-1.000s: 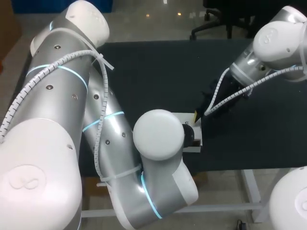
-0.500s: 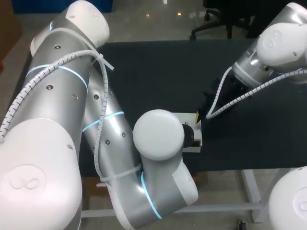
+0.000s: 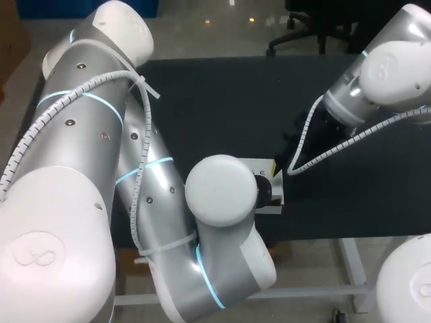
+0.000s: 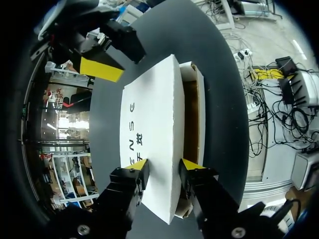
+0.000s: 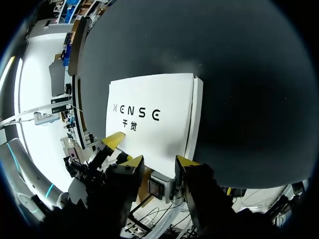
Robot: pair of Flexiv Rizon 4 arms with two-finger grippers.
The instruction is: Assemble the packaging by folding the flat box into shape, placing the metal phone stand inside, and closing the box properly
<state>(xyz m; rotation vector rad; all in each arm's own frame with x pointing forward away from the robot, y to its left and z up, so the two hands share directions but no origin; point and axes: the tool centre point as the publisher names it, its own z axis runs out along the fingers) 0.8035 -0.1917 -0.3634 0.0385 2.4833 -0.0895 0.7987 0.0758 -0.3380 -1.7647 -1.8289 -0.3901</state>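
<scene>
Surroundings first — seeing a black table (image 3: pixel 202 101) under everything and, in the head view, looking past the bulky left arm (image 3: pixel 81 134), with its white joint (image 3: pixel 221 190) hiding most of the box (image 3: pixel 264 165). Finding only one white end of the box showing there, near the table's front edge around the middle, beside the right arm (image 3: pixel 384 60) slanting in from the far right corner with a spiral-wrapped cable (image 3: pixel 304 134) looping along it.

Turning to the left wrist view and finding the box's long axis running straight ahead of the left gripper (image 4: pixel 165 164), with the dark print lined up along it. Noting the lid (image 4: pixel 149 114) sitting slightly tilted rather than flat — showing a brown gap (image 4: pixel 192 114) down one long side. Placing the left gripper astride that open edge at the box's near end; not managing to tell whether clamping the lid or merely straddling it.

Seeing the right gripper (image 5: pixel 158 160) poised at the box's edge, close by the left one, with fingers spread apart and holding nothing, the lid's printed top and the dark table lying ahead of the yellow tips.
</scene>
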